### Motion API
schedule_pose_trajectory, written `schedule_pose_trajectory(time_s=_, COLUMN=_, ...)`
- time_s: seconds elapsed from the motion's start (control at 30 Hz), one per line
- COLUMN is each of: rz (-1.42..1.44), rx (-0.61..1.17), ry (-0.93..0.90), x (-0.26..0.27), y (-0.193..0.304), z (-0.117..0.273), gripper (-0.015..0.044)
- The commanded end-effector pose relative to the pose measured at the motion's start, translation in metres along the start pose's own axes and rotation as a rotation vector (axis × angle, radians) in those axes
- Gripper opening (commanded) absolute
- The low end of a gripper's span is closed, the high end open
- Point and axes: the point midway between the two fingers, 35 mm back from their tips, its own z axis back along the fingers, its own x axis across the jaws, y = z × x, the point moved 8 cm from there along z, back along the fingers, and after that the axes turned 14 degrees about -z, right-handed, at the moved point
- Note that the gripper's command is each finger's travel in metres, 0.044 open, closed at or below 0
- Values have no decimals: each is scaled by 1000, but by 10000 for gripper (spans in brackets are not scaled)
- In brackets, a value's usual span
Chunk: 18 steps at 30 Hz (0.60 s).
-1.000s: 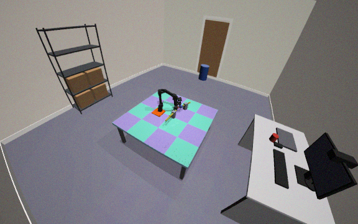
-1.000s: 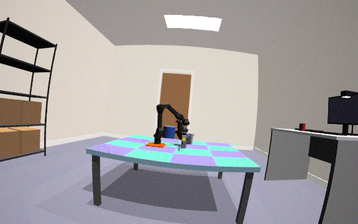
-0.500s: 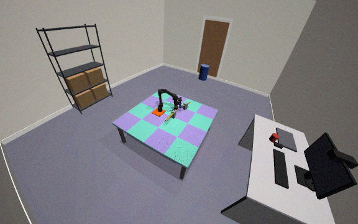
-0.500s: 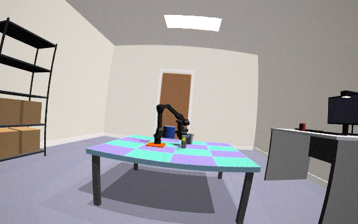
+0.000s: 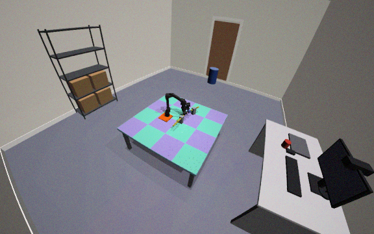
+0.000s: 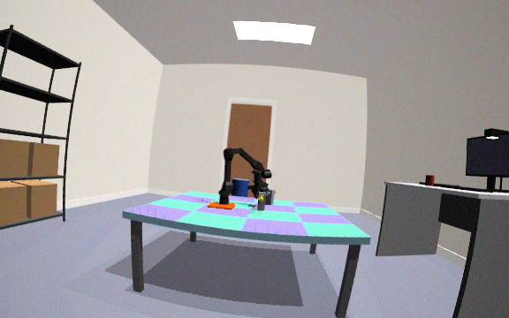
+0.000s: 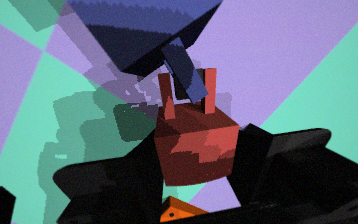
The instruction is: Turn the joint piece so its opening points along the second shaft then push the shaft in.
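Observation:
The gripper (image 7: 198,145) (image 5: 186,113) is shut on the red joint piece (image 7: 197,162), one black finger on each side of it. Two red prongs stand up from the piece beside a dark blue hinge link (image 7: 192,75). The link reaches to a larger blue part (image 7: 140,20) at the top of the wrist view. In the top view a yellow shaft (image 5: 175,124) runs through a grey block (image 5: 181,119) on the near side, and another yellow shaft (image 5: 197,107) through a second grey block (image 5: 193,110). The meeting area is mostly hidden by the gripper, and where the opening points cannot be told.
The arm stands on an orange base plate (image 5: 165,117) (image 6: 221,206) left of the blocks, on the checkered table (image 5: 148,136). The arm reaches over toward the joint. A desk (image 5: 271,182), a shelf rack with boxes (image 5: 87,104) and a blue bin (image 5: 213,76) stand away from the table.

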Motion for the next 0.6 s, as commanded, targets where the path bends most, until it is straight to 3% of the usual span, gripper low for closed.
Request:
schedule_pose_trajectory(time_s=0.0, rz=85, rx=17, ry=-6, x=-4, y=-3, z=1, gripper=0)
schedule_pose_trajectory(time_s=0.57, rz=368, rx=57, ry=-23, x=-17, y=-12, z=2, gripper=0)
